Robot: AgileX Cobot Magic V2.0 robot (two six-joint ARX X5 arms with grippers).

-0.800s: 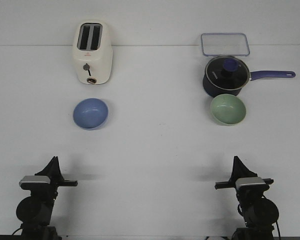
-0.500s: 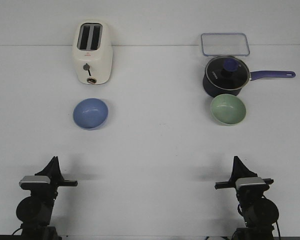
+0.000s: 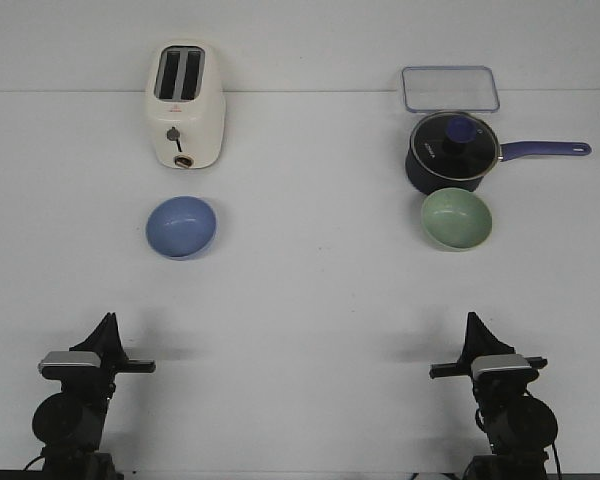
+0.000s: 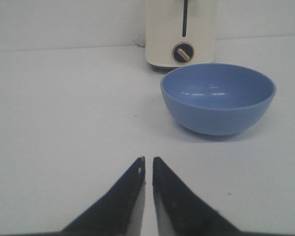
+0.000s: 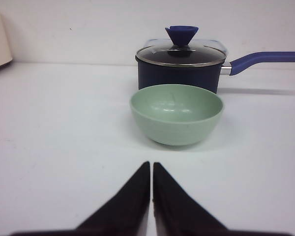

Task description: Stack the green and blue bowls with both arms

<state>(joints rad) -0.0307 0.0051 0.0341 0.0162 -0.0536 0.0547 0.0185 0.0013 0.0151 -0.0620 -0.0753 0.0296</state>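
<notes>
The periwinkle blue bowl (image 3: 181, 226) stands upright on the white table at the left, in front of the toaster; it also shows in the left wrist view (image 4: 218, 104). The pale green bowl (image 3: 457, 219) stands at the right, just in front of the saucepan, and shows in the right wrist view (image 5: 176, 113). My left gripper (image 3: 107, 320) is shut and empty near the table's front edge, well short of the blue bowl; its tips show in the left wrist view (image 4: 148, 159). My right gripper (image 3: 472, 318) is shut and empty, well short of the green bowl (image 5: 151, 164).
A cream toaster (image 3: 184, 105) stands at the back left. A dark navy saucepan (image 3: 452, 152) with a glass lid and a long blue handle pointing right stands behind the green bowl. A clear rectangular container (image 3: 450, 88) lies behind the saucepan.
</notes>
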